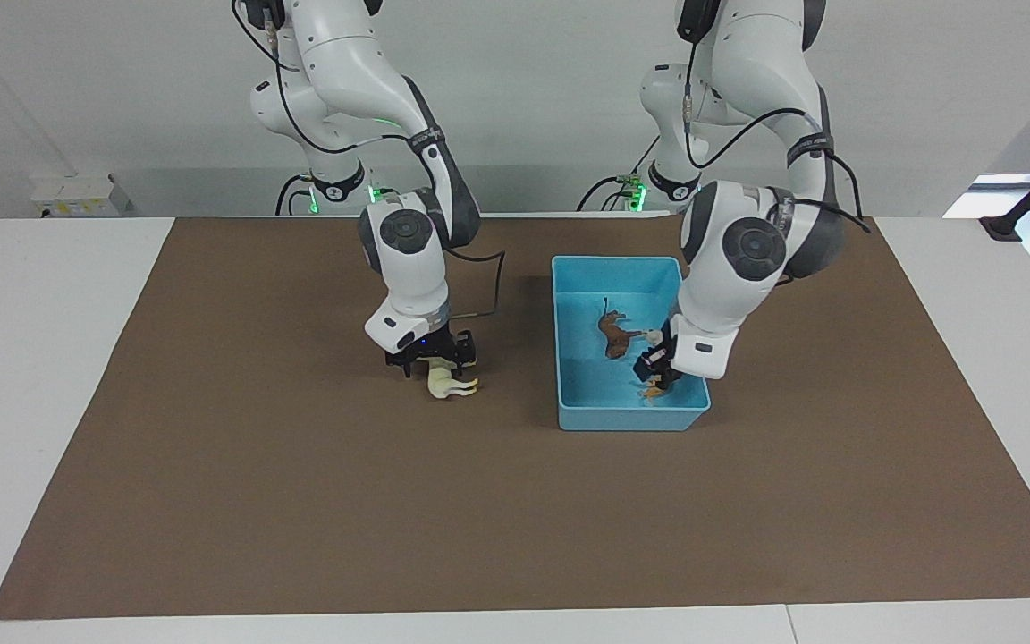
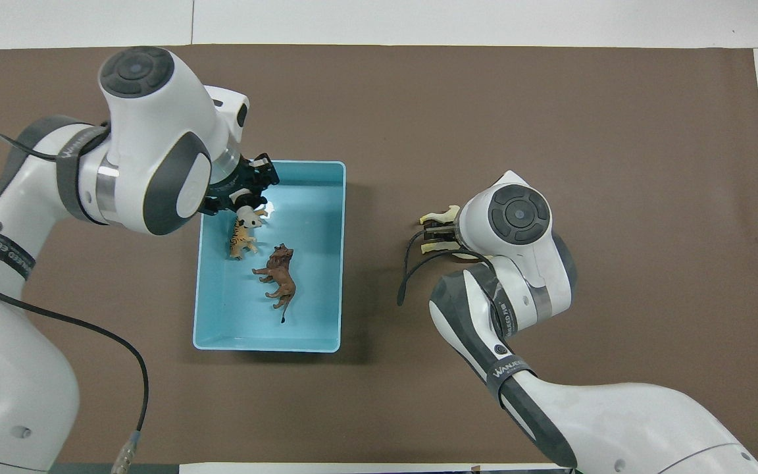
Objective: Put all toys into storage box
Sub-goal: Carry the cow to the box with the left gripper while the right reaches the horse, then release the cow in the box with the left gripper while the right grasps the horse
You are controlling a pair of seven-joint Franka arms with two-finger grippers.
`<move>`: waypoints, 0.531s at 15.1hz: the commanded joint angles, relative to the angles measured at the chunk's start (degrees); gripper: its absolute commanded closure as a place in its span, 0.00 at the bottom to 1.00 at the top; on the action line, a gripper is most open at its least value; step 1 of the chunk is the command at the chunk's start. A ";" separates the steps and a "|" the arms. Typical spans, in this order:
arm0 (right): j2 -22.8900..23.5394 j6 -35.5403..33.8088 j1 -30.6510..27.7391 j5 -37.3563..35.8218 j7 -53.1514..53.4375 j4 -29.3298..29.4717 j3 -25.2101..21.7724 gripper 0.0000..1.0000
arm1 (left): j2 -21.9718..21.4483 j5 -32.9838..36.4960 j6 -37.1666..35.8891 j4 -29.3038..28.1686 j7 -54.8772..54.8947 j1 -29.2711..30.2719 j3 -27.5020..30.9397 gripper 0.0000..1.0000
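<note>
The light blue storage box (image 1: 631, 420) (image 2: 267, 345) sits mid-table. Inside it lie a brown animal (image 1: 615, 335) (image 2: 279, 276) and an orange tiger (image 1: 654, 390) (image 2: 241, 242). My left gripper (image 1: 658, 365) (image 2: 246, 203) hangs low over the box, above the tiger, shut on the black-and-white panda (image 1: 654, 337) (image 2: 247, 217). The cream horse (image 1: 451, 385) (image 2: 441, 214) lies on the mat beside the box, toward the right arm's end. My right gripper (image 1: 430, 356) (image 2: 433, 230) is down over it, open, with fingers on either side of the horse's body.
A brown mat (image 1: 300, 501) covers most of the white table. The right arm's black cable (image 1: 488, 286) loops above the mat between the horse and the box.
</note>
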 commanded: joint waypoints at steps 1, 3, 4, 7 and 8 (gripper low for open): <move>-0.01 2.22 -0.28 -0.18 -1.18 -1.24 0.24 0.00 | -4.78 -0.87 2.74 -7.61 -1.05 -3.85 1.22 0.35; -0.01 2.83 -0.27 -0.18 -1.18 -1.77 0.24 0.24 | -6.09 -0.79 2.30 -7.62 -0.52 -3.34 1.31 0.00; -0.01 3.54 -0.19 -0.18 -1.09 -1.77 0.24 0.94 | -7.23 -0.79 1.95 -7.27 0.44 -2.64 1.66 0.00; 0.16 2.32 -0.27 -0.18 -1.09 -0.46 0.24 1.00 | -9.87 -0.35 -1.46 -4.99 8.42 2.46 1.66 0.00; 0.25 1.53 -0.19 -0.18 -0.92 0.33 0.32 1.00 | -11.01 -0.09 -3.22 -4.29 10.45 3.60 1.83 0.00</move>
